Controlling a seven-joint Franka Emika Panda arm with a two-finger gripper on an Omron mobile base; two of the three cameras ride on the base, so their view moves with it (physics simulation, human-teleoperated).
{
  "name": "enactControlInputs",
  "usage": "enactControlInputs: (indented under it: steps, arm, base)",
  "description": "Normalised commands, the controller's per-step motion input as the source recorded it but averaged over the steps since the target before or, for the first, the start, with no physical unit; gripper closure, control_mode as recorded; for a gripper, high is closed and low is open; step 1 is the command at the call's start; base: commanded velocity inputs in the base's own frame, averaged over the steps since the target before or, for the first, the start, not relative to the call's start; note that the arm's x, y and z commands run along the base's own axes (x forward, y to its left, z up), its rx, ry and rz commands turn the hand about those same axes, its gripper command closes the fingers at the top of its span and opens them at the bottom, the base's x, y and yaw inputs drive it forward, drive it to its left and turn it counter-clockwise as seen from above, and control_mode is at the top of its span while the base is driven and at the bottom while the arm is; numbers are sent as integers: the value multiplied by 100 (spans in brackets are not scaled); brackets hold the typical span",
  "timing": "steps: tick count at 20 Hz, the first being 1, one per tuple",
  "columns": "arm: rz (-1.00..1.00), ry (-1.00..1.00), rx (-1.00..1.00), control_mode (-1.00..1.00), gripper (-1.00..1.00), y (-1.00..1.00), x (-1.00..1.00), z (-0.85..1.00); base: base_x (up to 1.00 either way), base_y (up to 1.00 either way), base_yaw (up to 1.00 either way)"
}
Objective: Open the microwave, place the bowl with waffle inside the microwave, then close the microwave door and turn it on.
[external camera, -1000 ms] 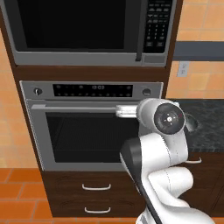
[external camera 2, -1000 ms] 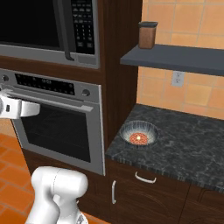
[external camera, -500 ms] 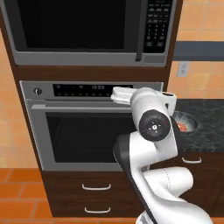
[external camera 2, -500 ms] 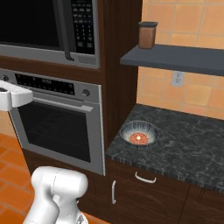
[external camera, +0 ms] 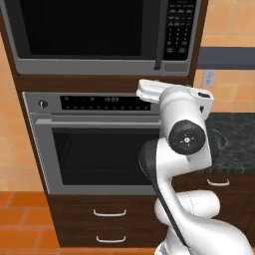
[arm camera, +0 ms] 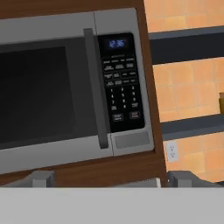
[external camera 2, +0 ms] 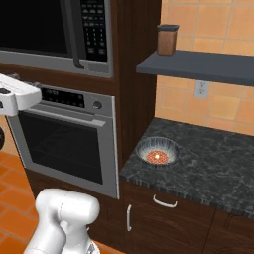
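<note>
The tool stands with its jaws wide and holds nothing; it hangs in front of the oven, just below the microwave, and looks up at it. The microwave door is shut, so the first step is not yet done.

The door looks stiff and hinged, probably not heavy, but it will swing on an arc, so the pull should follow that arc. The best place to take hold seems the long dark handle bar, a thin upright bar between the window and the keypad. It looks smooth, so the fingertips should close across it squarely, near its lower end.

Further right, the bowl stands on the dark desk, well apart from the tool, with the waffle inside it. The bowl looks light and thin-walled, perhaps slippery; a grip on its rim seems safest.

Above the desk a shelf carries a brown jar. The cabinet wall between the oven and the desk may stand in the way of the arm.
</note>
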Motion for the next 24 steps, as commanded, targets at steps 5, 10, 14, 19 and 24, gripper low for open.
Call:
enactControlInputs:
  steps: [5,10,14,19,24]
  arm:
    - [0,-5,0,-100,-100,-40,0,12]
    - [0,-2,0,-100,-100,-7,17,36]
    - [-2,1,0,-100,-100,0,58,23]
    - [-6,5,-3,-100,-100,0,75,0]
    - [-2,0,-3,-100,-100,-2,59,-1]
  base:
    - [0,0,0]
    - [0,0,0]
    - [0,0,0]
    - [0,0,0]
    - [0,0,0]
